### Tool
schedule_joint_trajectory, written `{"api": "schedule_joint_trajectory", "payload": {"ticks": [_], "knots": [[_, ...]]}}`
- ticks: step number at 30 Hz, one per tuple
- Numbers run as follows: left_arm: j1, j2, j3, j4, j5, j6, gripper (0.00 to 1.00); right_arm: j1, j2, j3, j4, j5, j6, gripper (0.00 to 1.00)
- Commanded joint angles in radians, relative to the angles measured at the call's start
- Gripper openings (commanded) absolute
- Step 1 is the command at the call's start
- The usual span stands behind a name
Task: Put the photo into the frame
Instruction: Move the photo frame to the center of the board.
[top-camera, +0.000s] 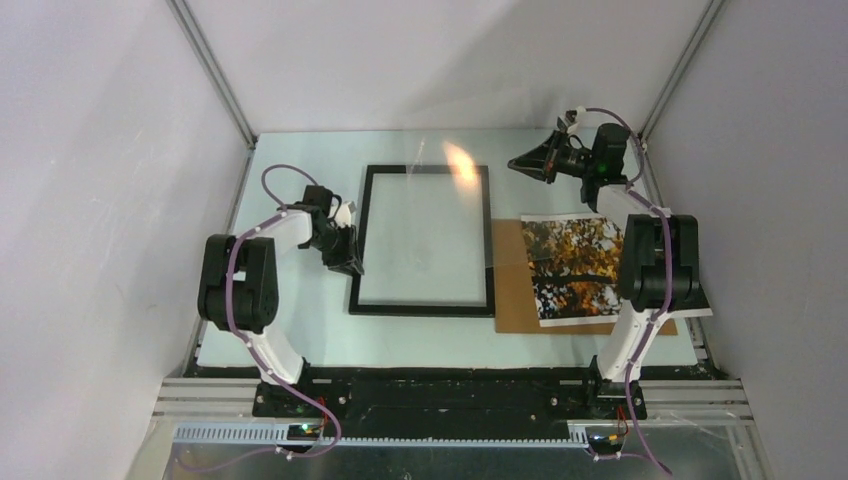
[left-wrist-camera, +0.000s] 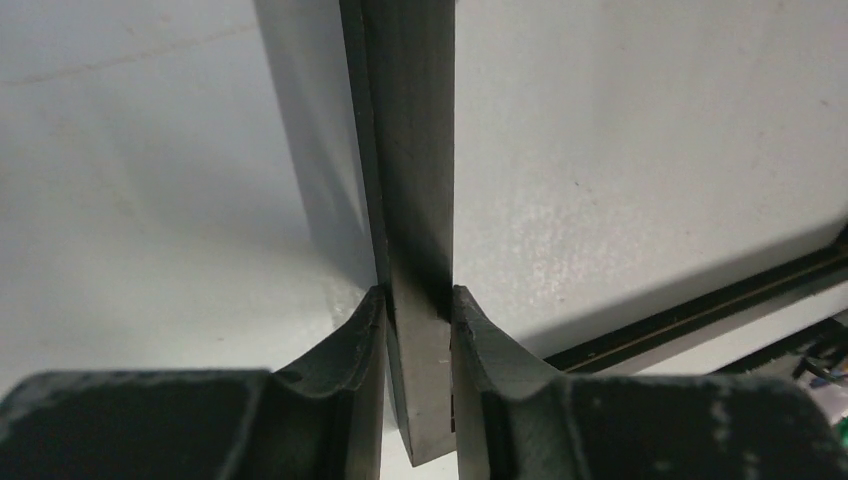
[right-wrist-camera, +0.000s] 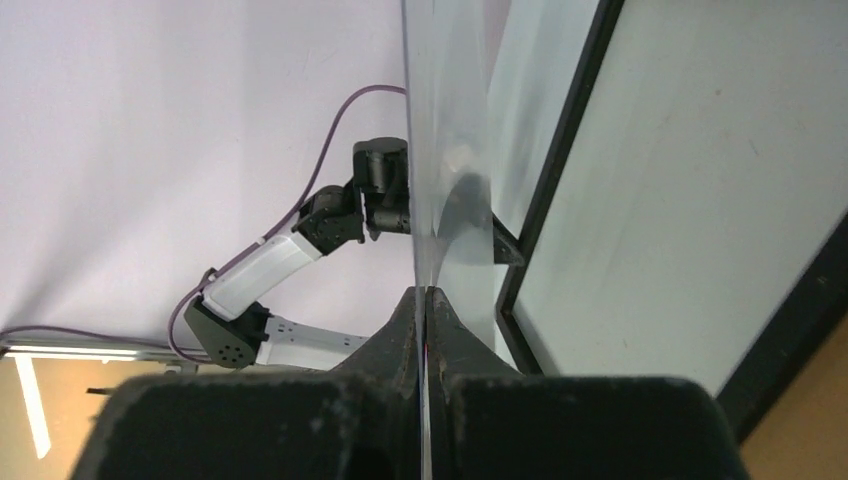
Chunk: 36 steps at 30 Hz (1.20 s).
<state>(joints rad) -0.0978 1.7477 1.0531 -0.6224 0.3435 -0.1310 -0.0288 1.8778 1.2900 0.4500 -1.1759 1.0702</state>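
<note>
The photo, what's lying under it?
A brown board lies under the photo, showing at its left and near edges. The right arm hides their right side.

The left claw (top-camera: 351, 263) is clamping the frame (top-camera: 420, 308); the right claw (top-camera: 514, 163), arm stretching forward, is pinching a clear pane (right-wrist-camera: 450, 120).

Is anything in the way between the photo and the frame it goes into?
Yes, it seems so. The right gripper pinches a clear sheet and holds it up above the frame, towards its far right. The photo lies beside the frame on the brown board, touched by neither gripper.
</note>
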Motion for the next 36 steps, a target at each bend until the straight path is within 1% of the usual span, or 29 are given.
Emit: {"api": "schedule_joint_trajectory", "payload": {"ticks": [1,2,5,9,12,13,14,17,19,20,22,25,29,31,32,36], "knots": [[-0.018,-0.074,-0.039,0.037,0.177,-0.034,0.09,0.049,0.039,-0.004,0.192,0.018,0.134,0.00],[-0.019,-0.082,-0.048,0.039,0.172,-0.032,0.09,0.054,0.044,-0.004,0.198,0.019,0.139,0.00],[-0.016,-0.098,-0.059,0.044,0.145,-0.019,0.15,0.057,0.050,-0.004,0.205,0.019,0.148,0.00],[-0.017,-0.104,-0.055,0.046,0.087,-0.010,0.28,0.051,0.049,-0.011,0.195,0.012,0.136,0.00],[-0.016,-0.095,-0.041,0.045,0.035,-0.008,0.42,0.043,0.040,-0.021,0.193,0.007,0.129,0.00],[-0.016,-0.089,-0.032,0.045,0.018,-0.007,0.46,0.039,0.037,-0.024,0.184,0.004,0.124,0.00],[-0.016,-0.085,-0.027,0.045,0.012,-0.007,0.52,0.038,0.031,-0.025,0.177,0.002,0.110,0.00],[-0.017,-0.078,-0.009,0.043,-0.012,-0.007,0.62,0.005,0.003,-0.033,0.122,-0.004,0.072,0.00],[-0.019,-0.081,-0.002,0.044,-0.026,-0.004,0.71,-0.013,-0.018,-0.040,0.088,-0.012,0.041,0.00],[-0.019,-0.085,0.000,0.044,-0.031,0.002,0.77,-0.026,-0.025,-0.042,0.065,-0.014,0.020,0.00],[-0.022,-0.102,0.008,0.044,-0.051,0.018,0.83,-0.048,-0.051,-0.054,0.046,-0.018,0.001,0.00],[-0.044,-0.150,0.029,0.044,-0.090,0.040,0.88,-0.083,-0.088,-0.068,0.022,-0.027,-0.017,0.00],[-0.100,-0.211,0.079,0.043,-0.122,0.053,0.90,-0.144,-0.133,-0.084,-0.051,-0.037,-0.077,0.00],[-0.136,-0.228,0.116,0.043,-0.134,0.048,0.90,-0.179,-0.159,-0.094,-0.111,-0.038,-0.152,0.00],[-0.163,-0.229,0.130,0.043,-0.136,0.037,0.90,-0.203,-0.167,-0.100,-0.160,-0.036,-0.173,0.00],[-0.262,-0.182,0.236,0.043,-0.147,-0.023,0.90,-0.280,-0.219,-0.124,-0.258,-0.029,-0.269,0.00]]}}
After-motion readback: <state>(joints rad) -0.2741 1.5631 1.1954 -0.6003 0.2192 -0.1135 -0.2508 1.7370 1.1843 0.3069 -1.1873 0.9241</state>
